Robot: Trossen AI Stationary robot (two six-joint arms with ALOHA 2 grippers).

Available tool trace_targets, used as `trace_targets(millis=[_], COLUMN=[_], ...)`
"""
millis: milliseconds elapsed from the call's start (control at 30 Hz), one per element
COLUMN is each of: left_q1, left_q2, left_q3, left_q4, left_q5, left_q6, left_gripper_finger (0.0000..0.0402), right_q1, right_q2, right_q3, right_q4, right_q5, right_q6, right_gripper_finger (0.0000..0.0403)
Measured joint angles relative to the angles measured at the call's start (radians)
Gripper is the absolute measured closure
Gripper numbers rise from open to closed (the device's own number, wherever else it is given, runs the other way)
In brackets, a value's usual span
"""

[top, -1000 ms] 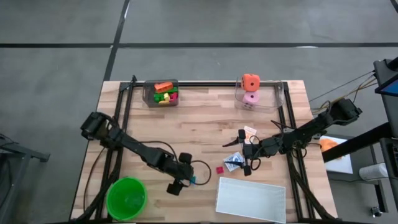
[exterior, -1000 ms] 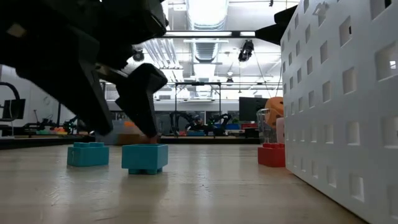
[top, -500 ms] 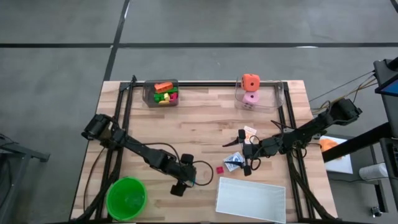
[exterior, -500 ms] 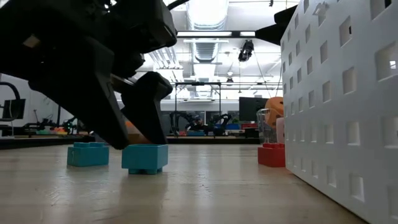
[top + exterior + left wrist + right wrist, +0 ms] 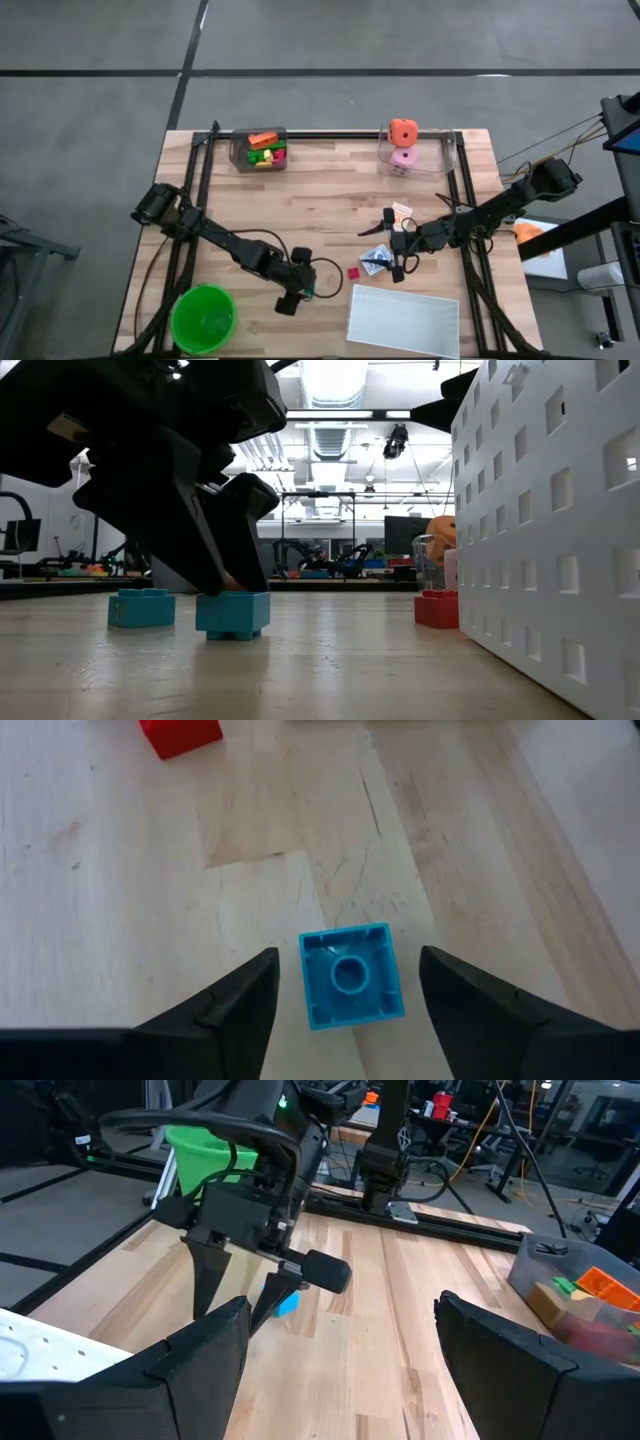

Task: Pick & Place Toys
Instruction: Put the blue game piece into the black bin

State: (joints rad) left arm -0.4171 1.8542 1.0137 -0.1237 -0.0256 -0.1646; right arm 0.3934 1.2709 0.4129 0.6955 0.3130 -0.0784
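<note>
A teal cube [image 5: 350,988] lies on the wooden table near its front edge, hollow side up. My left gripper [image 5: 350,1020] slants down over it, open, with one finger on either side and a narrow gap at each. In the high view this gripper [image 5: 298,292] is left of the white tray. A second teal cube [image 5: 141,608] sits close by, and a red cube [image 5: 353,272] lies farther toward the table's right edge. My right gripper [image 5: 393,246] hangs open above the small printed cards [image 5: 376,259].
The white tray [image 5: 403,320] lies at the front right and the green bowl [image 5: 203,318] at the front left. Two clear bins stand at the far edge. One [image 5: 260,150] holds green and orange pieces, the other [image 5: 405,145] an orange cube and a pink die.
My left gripper's fingers have drawn closer together around the teal cube, which has stayed where it was.
</note>
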Motion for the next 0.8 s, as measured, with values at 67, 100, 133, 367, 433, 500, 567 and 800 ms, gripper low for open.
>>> trace_targets(millis=[67, 100, 133, 367, 433, 500, 567, 800], left_q1=[0.000, 0.000, 0.000, 0.023, 0.023, 0.023, 0.024, 0.024], left_q2=[0.004, 0.009, 0.018, 0.062, 0.059, 0.055, 0.050, 0.048], left_q3=[-0.003, -0.004, -0.004, -0.004, -0.004, -0.004, -0.004, -0.004], left_q4=[0.009, 0.010, 0.010, 0.046, 0.048, 0.050, 0.049, 0.046], left_q5=[0.003, 0.005, 0.014, 0.109, 0.107, 0.105, 0.103, 0.094], left_q6=[-0.001, -0.001, -0.001, -0.021, -0.006, 0.000, 0.000, 0.001], left_gripper_finger=[0.0163, 0.0163, 0.0163, 0.0164, 0.0164, 0.0164, 0.0168, 0.0263], right_q1=[0.000, 0.000, 0.000, 0.000, 0.000, 0.000, 0.000, 0.000], right_q2=[0.000, 0.000, 0.000, 0.000, 0.000, 0.000, 0.000, 0.000], right_q3=[0.000, 0.000, 0.000, 0.000, 0.000, 0.000, 0.000, 0.000], right_q4=[0.000, 0.000, 0.000, 0.000, 0.000, 0.000, 0.001, 0.000], right_q5=[0.000, 0.000, 0.000, 0.000, 0.000, 0.000, 0.000, 0.000], right_q6=[0.000, 0.000, 0.000, 0.000, 0.000, 0.000, 0.000, 0.000], right_gripper_finger=[0.0090, 0.0090, 0.0090, 0.0090, 0.0090, 0.0090, 0.0090, 0.0090])
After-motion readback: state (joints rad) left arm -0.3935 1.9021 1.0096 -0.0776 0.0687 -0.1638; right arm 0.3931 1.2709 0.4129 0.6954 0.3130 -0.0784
